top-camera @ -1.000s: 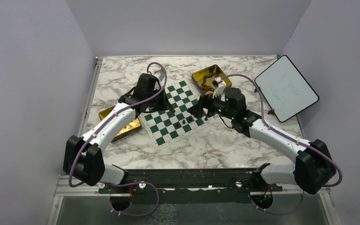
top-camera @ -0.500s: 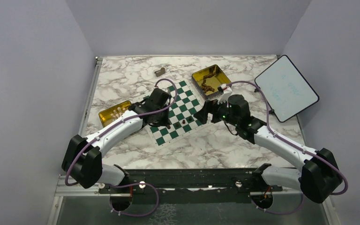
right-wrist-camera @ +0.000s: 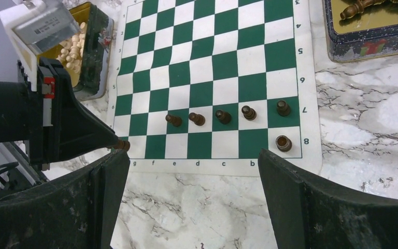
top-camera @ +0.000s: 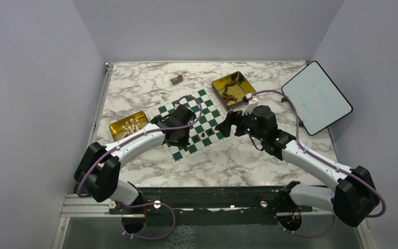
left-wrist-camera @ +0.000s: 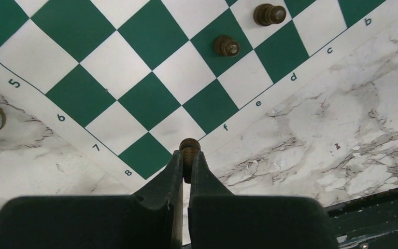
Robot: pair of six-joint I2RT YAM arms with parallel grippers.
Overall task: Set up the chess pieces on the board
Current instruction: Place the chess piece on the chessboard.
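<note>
The green-and-white board (top-camera: pixel 199 104) lies on the marble table; it also shows in the left wrist view (left-wrist-camera: pixel 150 52) and the right wrist view (right-wrist-camera: pixel 202 52). My left gripper (top-camera: pixel 184 147) (left-wrist-camera: pixel 188 165) is shut on a dark brown chess piece (left-wrist-camera: pixel 189 147), held just over the board's near edge by row 8; it also shows in the right wrist view (right-wrist-camera: pixel 121 144). Several dark pieces (right-wrist-camera: pixel 223 116) stand in row 7, and one piece (right-wrist-camera: pixel 283 142) stands in row 8. My right gripper (top-camera: pixel 223 127) (right-wrist-camera: pixel 194 155) is open and empty, above the board's near right edge.
A gold tin with dark pieces (top-camera: pixel 230 85) (right-wrist-camera: pixel 373 21) stands behind the board. A gold tin with pale pieces (top-camera: pixel 128 126) (right-wrist-camera: pixel 77 46) sits left of it. A grey-tan block (top-camera: pixel 176 80) lies at the back. A white panel (top-camera: pixel 316 97) stands far right.
My left arm has swung from the board's far left side to its near corner, uncovering the left tin and the grey-tan block. My right arm has shifted slightly right.
</note>
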